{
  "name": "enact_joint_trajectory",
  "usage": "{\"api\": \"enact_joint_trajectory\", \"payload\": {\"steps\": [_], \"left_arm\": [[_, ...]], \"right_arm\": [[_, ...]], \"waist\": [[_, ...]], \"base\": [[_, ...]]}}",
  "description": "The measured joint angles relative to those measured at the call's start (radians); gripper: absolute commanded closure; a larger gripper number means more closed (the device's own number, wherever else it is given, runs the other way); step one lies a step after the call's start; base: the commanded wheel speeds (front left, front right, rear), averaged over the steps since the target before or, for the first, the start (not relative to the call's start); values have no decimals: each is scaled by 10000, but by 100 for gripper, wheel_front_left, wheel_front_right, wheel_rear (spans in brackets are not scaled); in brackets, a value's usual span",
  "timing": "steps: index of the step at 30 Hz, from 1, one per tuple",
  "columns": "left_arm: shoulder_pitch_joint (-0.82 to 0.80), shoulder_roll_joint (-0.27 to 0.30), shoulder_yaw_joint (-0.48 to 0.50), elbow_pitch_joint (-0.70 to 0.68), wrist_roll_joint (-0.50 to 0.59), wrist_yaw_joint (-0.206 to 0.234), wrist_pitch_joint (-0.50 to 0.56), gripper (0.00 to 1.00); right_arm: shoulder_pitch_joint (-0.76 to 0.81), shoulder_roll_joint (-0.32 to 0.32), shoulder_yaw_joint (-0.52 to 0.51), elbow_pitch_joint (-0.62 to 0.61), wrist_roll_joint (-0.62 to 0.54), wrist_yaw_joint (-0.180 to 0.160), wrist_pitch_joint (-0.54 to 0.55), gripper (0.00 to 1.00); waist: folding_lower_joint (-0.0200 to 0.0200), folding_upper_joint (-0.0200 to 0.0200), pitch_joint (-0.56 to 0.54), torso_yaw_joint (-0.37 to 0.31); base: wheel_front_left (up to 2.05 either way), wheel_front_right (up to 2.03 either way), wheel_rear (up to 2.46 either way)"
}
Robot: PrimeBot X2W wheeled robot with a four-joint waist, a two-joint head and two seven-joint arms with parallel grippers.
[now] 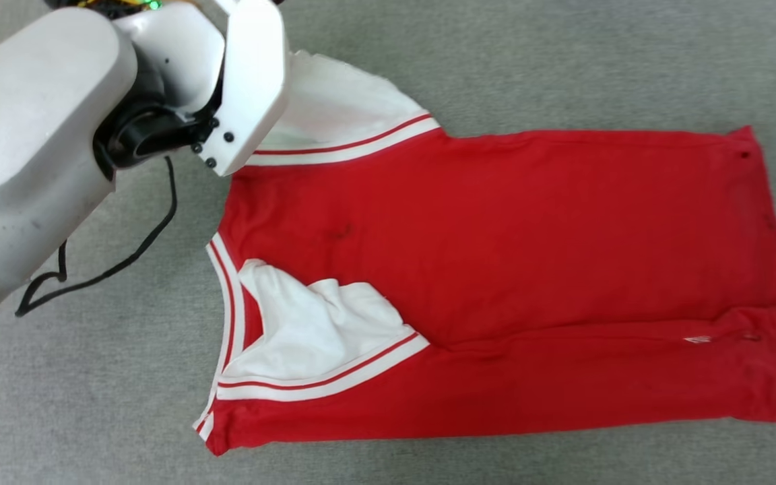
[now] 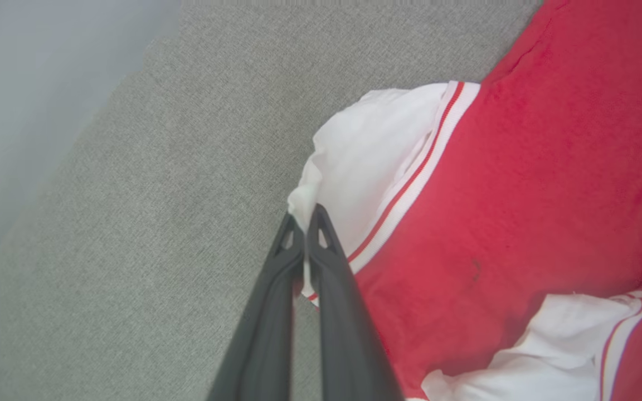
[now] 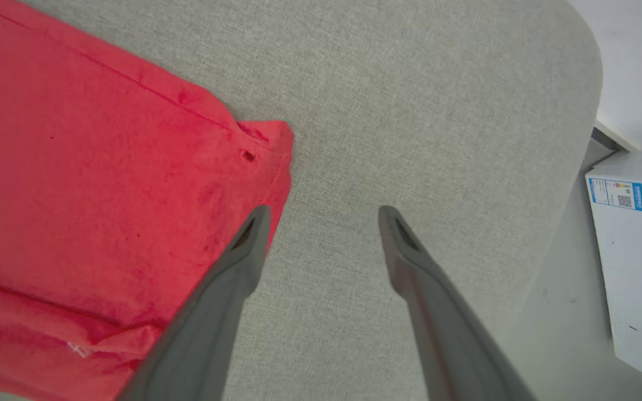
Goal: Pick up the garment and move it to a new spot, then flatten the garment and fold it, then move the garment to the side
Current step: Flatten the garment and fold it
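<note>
Grey fabric surface (image 1: pixel 563 67) under everything. Garment (image 1: pixel 496 236) lies spread flat on it: red body, neckline toward the robot's left, hem toward its right, near long edge folded over in a strip. Pale left arm (image 1: pixel 24 135) comes in at the upper left of the head view, covering part of the shoulder area. Upper white sleeve (image 1: pixel 341 108) sticks out past the body. Lower white sleeve (image 1: pixel 314 330) is folded in onto the red. Right gripper (image 3: pixel 324 214): jaws wide apart, nothing between them, over bare grey just beside the hem corner. Left gripper (image 2: pixel 304 220) is pinched closed on the upper white sleeve's edge, fabric bunched at the tips. White box (image 3: pixel 638 250) with a blue label sits off the surface's edge. Black cable (image 1: pixel 125 256) loops beside the arm.
</note>
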Motion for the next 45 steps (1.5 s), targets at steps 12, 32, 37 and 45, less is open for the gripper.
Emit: {"api": "enact_joint_trajectory", "payload": {"steps": [12,32,37,45], "left_arm": [[-661,17,-247,-339,-67,0,-431,100],[685,510,-744,-376,-489,0,-1697,100],[1630,1062,-786,-861,-619,0,-1994,100],[3438,1896,-848,-1898,-757,339,-2293,100]], "right_arm": [[-607,1024,537,2096,-48,-4,635,0],[8,1599,1285,2880,1120,-4,-3097,100],[768,1260,1567,2589,1300,-4,-3774,100],[2204,662,2008,2119,1461,-4,-4475,100]], "waist": [[0,0,914,613],[-1,0,-858,262],[-1,0,-1673,174],[-2,0,-2769,148]], "base": [[0,0,0],[0,0,0],[0,0,0],[0,0,0]]}}
